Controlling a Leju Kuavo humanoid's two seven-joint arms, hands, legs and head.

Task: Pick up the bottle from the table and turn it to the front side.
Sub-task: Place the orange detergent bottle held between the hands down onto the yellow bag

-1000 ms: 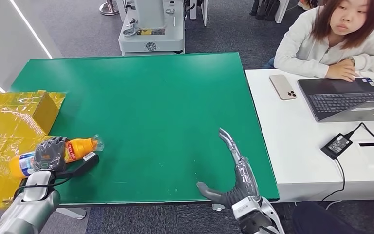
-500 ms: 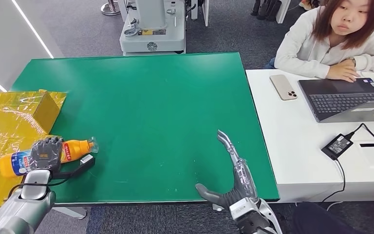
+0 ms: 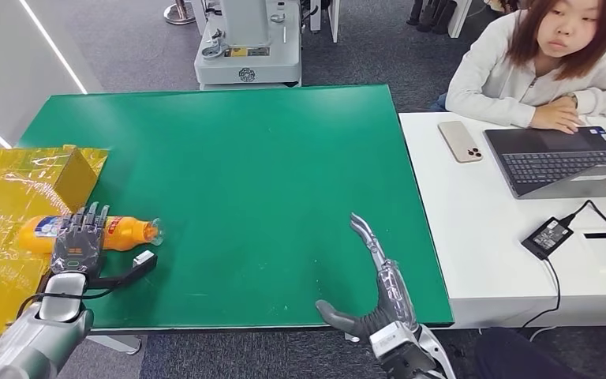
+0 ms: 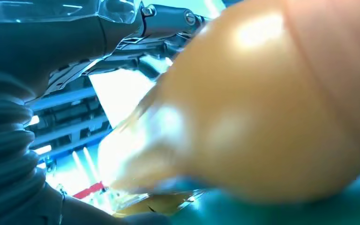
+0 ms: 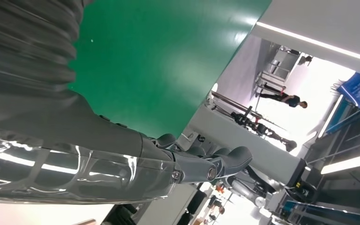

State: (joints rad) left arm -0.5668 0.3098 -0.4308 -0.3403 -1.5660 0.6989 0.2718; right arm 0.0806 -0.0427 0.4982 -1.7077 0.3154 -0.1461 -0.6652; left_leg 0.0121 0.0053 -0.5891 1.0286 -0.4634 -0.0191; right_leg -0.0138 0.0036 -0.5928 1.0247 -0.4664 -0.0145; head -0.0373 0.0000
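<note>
We observe a matt green covering on the table [image 3: 268, 174], smooth and marked with faint light specks, beside a glossy, crinkled yellow film [image 3: 0, 213] wrapping a box. The bottle [image 3: 122, 234] appears as clear glossy plastic with an orange content and a printed label. The left robot hand [image 3: 79, 241] shows dark matt segments, while the right robot hand [image 3: 375, 276] has polished silver metal and grey rubbery ribbing.

green table [image 3: 268, 174]; white desk [image 3: 473, 237]; grey carpet [image 3: 134, 47]

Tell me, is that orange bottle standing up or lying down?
Lying down: the bottle rests lengthwise at the green table's edge, under the left robot hand.
</note>
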